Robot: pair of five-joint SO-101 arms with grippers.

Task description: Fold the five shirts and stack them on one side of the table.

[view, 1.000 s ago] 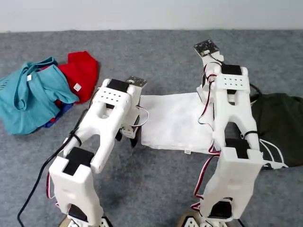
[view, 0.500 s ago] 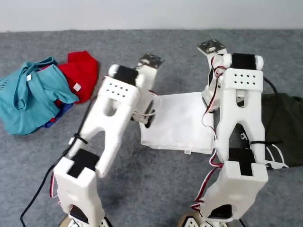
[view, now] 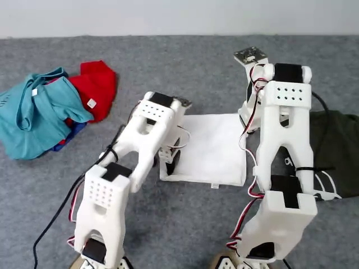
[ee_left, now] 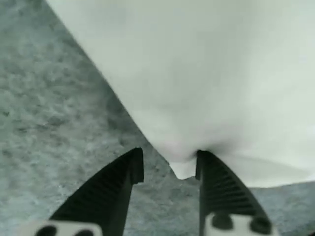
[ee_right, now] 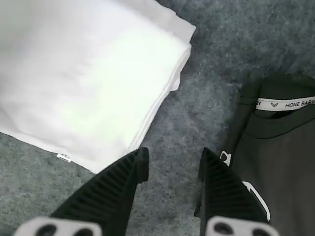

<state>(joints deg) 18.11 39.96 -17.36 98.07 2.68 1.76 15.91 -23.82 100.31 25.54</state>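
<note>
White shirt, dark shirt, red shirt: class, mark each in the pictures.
white shirt [view: 210,148], high view, middle of its top.
dark shirt [ee_right: 280,167], right wrist view, below the collar.
red shirt [view: 100,84], high view, its bare middle.

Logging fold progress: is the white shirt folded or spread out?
Folded: the white shirt lies as a compact rectangle, with stacked layers along one edge.

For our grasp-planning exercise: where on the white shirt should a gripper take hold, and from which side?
Probably its left edge, approached low from the left. The white shirt lies flat and folded, so only an edge offers layers to pinch, and the left gripper, fingers open, straddles that edge.
</note>
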